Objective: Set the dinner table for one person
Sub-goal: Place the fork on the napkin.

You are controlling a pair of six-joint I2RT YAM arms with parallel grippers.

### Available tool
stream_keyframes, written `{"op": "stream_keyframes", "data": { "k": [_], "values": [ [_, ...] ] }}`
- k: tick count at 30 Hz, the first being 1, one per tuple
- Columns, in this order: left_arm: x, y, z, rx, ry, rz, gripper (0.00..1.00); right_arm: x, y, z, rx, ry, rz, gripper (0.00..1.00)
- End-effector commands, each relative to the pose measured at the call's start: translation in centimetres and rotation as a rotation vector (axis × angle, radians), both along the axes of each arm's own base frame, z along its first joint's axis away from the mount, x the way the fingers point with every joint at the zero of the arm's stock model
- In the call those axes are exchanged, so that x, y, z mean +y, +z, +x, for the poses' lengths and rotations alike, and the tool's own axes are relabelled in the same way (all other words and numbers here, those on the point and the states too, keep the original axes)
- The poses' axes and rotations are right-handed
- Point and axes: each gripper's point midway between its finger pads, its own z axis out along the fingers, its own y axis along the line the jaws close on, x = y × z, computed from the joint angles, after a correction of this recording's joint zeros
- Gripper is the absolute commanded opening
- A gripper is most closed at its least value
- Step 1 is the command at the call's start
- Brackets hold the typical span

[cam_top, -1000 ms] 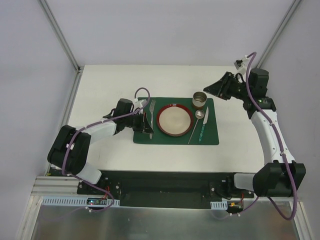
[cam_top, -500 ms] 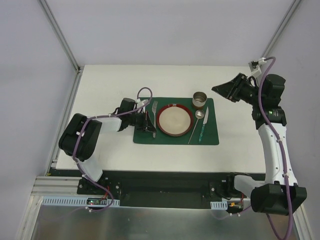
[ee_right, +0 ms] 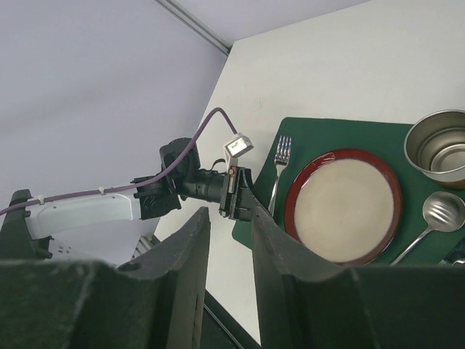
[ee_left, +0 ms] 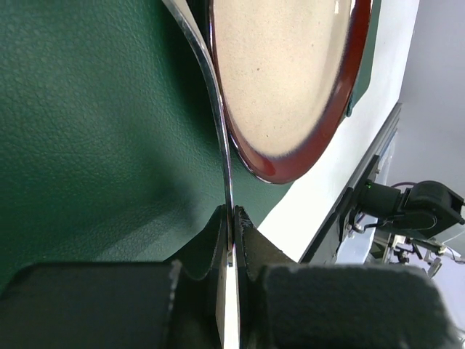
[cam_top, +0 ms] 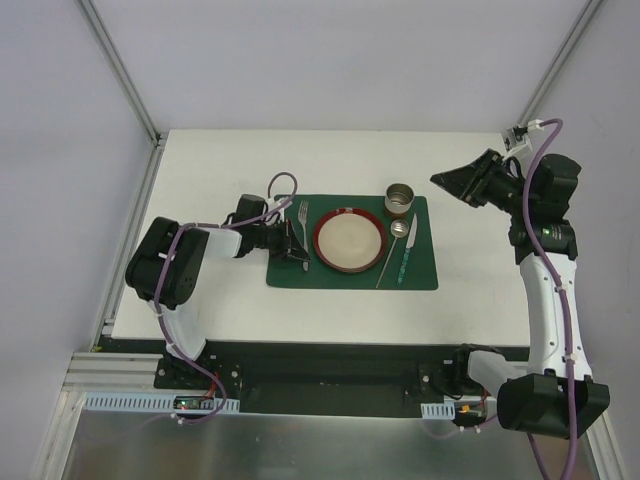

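Note:
The white dinner table (cam_top: 220,170) carries a dark green placemat (cam_top: 420,275) with a red-rimmed plate (cam_top: 350,240) at its middle. A silver fork (cam_top: 304,213) lies on the mat just left of the plate, tines pointing away. My left gripper (cam_top: 299,252) is shut on the fork handle (ee_left: 218,116), low over the mat beside the plate (ee_left: 283,73). My right gripper (cam_top: 442,179) hangs raised off the mat's right side, open with nothing between its fingers (ee_right: 200,247). It looks down on the fork (ee_right: 280,156) and plate (ee_right: 345,203).
A metal cup (cam_top: 399,199) stands at the mat's far right corner. A spoon (cam_top: 398,235) and a green-handled knife (cam_top: 407,255) lie right of the plate. Metal frame rails (cam_top: 150,190) edge the table's left side.
The right arm has pulled back to the right, away from the mat. The left arm's elbow swung inward while its gripper stayed shut on the fork.

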Motion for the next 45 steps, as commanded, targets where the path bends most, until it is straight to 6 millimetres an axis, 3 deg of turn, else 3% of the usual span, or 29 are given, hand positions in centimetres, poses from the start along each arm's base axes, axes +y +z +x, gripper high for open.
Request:
{"op": "stream_keyframes", "data": {
  "k": [1, 29, 45],
  "values": [
    [-0.5, 0.9, 1.1, -0.003, -0.009, -0.043, 0.0, -0.1, 1.9, -0.3, -0.076, 0.007, 0.006, 0.31],
    [0.2, -1.4, -0.6, 0.114, -0.011, 0.016, 0.0, -0.9, 2.7, -0.8, -0.107, -0.009, 0.019, 0.3],
    [0.4, -1.5, -1.0, 0.159, -0.01, 0.046, 0.18, -1.0, 2.5, -0.8, -0.11, -0.01, 0.022, 0.27]
  ]
}}
